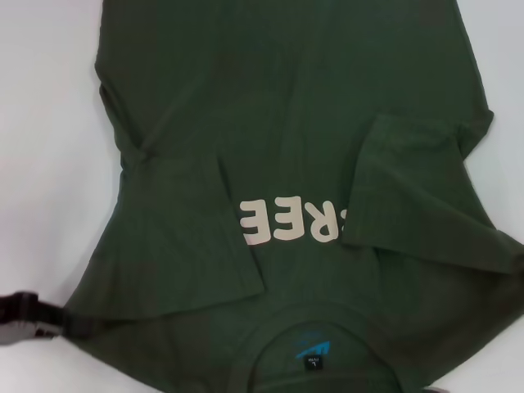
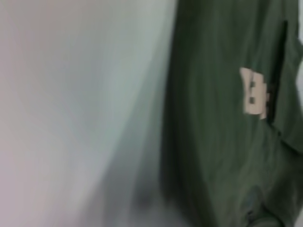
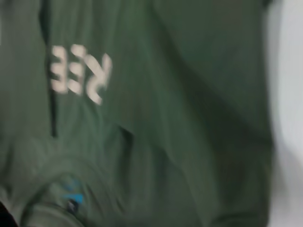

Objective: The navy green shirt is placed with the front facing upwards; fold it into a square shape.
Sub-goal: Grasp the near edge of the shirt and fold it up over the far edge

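Shirt (image 1: 303,106): olive green, front up on the white worktop (image 1: 41,123), collar toward 6 o'clock, both sleeves folded inward over the chest, partly covering the cream lettering (image 1: 291,221). Blue neck label (image 1: 311,350) visible inside the collar. Left end effector (image 1: 24,315): at 8 o'clock by the shirt's edge; fingers closed on the fabric. Right end effector: unseen.

- A dark olive-green cotton shirt (image 2: 222,142) fills one side of the blurred view.
- Cream block lettering (image 2: 253,92) shows, seemingly part-covered by a fold.
- A pale white table surface (image 2: 80,109) lies beside it.
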You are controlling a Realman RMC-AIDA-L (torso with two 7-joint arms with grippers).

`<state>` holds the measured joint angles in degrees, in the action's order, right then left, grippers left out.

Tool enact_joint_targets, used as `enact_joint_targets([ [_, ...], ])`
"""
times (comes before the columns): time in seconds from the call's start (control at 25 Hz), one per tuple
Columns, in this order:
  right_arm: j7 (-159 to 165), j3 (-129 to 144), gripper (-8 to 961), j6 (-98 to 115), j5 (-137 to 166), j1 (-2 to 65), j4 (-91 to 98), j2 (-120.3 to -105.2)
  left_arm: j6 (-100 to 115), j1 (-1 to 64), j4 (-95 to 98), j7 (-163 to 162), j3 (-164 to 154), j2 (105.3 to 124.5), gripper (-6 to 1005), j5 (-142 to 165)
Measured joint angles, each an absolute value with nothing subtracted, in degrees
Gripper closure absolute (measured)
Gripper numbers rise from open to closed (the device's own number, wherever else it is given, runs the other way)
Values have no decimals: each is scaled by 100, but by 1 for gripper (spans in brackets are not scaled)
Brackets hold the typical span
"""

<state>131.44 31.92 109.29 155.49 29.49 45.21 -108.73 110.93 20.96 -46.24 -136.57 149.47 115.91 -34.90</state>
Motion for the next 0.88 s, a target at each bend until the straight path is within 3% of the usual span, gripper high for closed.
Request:
enact_joint_targets([
  [0.36, 13320, 3087, 909, 10453, 14556, 3531, 4492, -10778, 10584, 3052, -4549, -14027, 15103, 11440, 959, -4029],
  [0.88, 13825, 3066, 910, 9080, 13675, 4054, 4477, -10934, 8128, 4506, -3787, -14318, 14890, 11536, 957, -4016],
])
